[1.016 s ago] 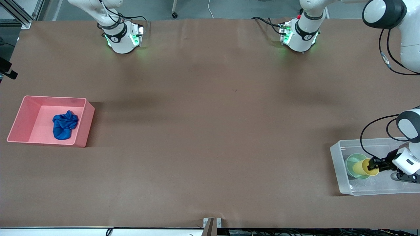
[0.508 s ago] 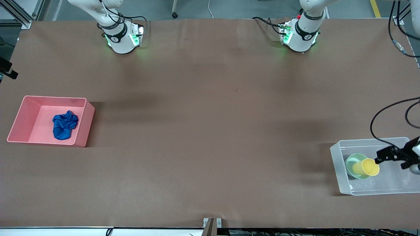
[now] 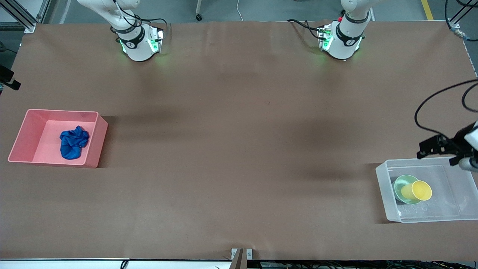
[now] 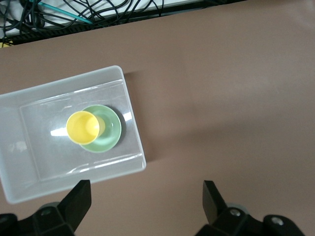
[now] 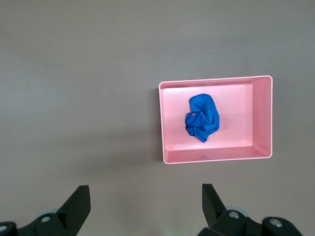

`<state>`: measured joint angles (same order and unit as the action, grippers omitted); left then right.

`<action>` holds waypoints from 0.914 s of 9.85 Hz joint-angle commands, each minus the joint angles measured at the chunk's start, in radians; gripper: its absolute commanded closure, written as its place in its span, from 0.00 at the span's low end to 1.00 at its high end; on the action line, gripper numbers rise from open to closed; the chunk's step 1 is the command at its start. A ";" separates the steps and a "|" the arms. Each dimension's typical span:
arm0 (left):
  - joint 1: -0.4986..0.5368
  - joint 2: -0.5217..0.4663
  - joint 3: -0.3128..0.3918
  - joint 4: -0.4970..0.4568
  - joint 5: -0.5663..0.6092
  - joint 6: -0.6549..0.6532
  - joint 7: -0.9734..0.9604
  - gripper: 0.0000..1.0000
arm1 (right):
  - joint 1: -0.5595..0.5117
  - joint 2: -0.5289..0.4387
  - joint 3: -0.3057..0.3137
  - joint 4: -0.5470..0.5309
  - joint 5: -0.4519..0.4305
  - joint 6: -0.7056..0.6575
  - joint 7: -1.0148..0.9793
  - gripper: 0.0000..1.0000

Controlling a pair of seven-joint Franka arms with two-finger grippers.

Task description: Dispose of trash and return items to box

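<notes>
- Pink bin (image 3: 95, 140), toward the right arm's end: I log the blue wad (image 3: 74, 142) inside it.
- Right gripper (image 5: 142, 206): high over bare table beside the bin, fingers spread, empty.
- Clear box (image 3: 384, 198), toward the left arm's end: yellow cup (image 3: 417, 190) sits in green bowl (image 3: 400, 186), both inside.
- Left gripper (image 4: 145, 199): raised over the table by the box, wide open, empty.
- Step: all appears stowed; next, I judge, only parking both arms.

The left gripper (image 3: 429, 147) is showing only partly in the front view, the picture's edge cutting its arm. The yellow cup (image 3: 417, 191) is covering part of the green bowl (image 3: 401, 185). The right gripper (image 5: 146, 204) is staying outside the front view.
</notes>
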<state>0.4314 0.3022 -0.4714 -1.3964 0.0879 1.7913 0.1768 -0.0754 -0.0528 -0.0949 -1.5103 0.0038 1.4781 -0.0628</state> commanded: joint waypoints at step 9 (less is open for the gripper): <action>-0.240 -0.208 0.155 -0.015 0.004 -0.253 -0.117 0.00 | 0.045 0.004 -0.040 0.008 0.008 -0.009 0.044 0.00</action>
<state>0.2751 0.1197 -0.4036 -1.3750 0.0878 1.5551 0.0817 -0.0484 -0.0527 -0.1179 -1.5102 0.0039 1.4778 -0.0444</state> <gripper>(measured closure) 0.000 0.000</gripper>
